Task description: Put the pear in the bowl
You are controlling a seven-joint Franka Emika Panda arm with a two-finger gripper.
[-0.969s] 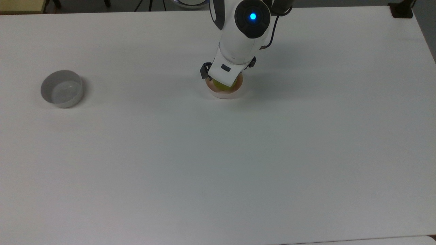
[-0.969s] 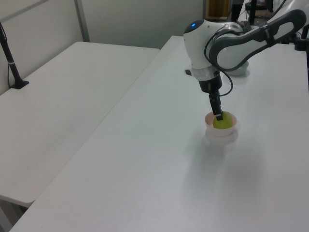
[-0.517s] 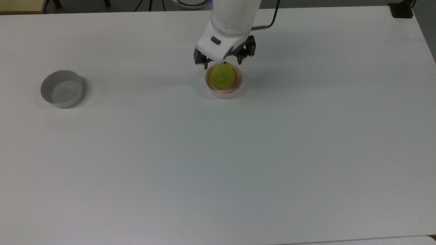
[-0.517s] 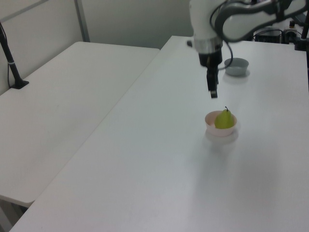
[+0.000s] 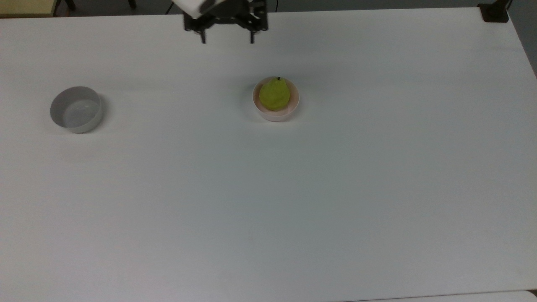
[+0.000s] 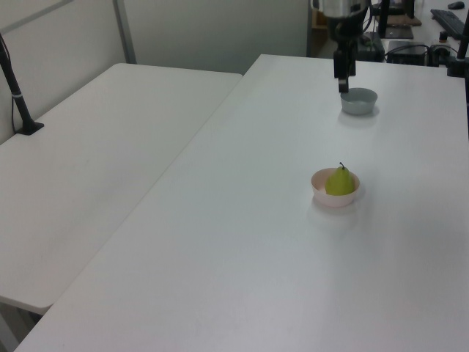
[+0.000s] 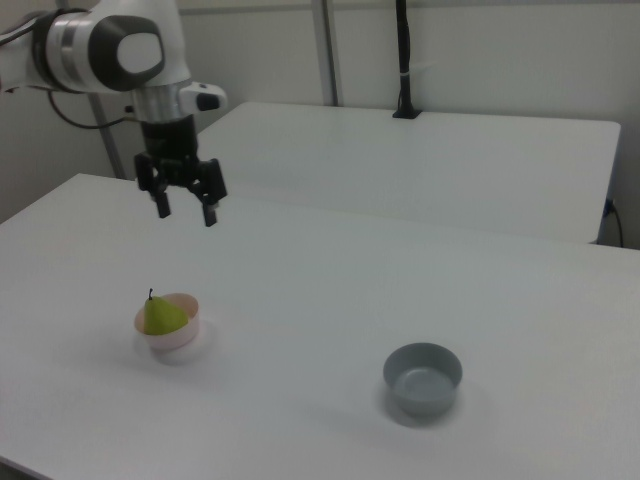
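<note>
The yellow-green pear (image 5: pixel 274 94) (image 6: pixel 339 182) (image 7: pixel 160 315) stands upright inside the pale pink bowl (image 5: pixel 289 111) (image 6: pixel 322 195) (image 7: pixel 184 330), stem up. My gripper (image 5: pixel 227 39) (image 6: pixel 343 82) (image 7: pixel 186 212) hangs high above the table, well clear of the bowl, near the top view's upper edge and left of the bowl there. Its two dark fingers (image 7: pixel 161 207) are spread apart with nothing between them.
A grey bowl (image 5: pixel 76 109) (image 6: pixel 358 100) (image 7: pixel 422 377) sits at the top view's far left. A second white table (image 6: pixel 95 147) (image 7: pixel 430 160) adjoins this one, with a black pole clamp (image 6: pixel 28 126) on it. A black clamp (image 5: pixel 495 12) marks the top view's upper right corner.
My gripper let go of the pear in the pink bowl, rose, and drew away toward the top view's upper left. The pear stays upright in the bowl.
</note>
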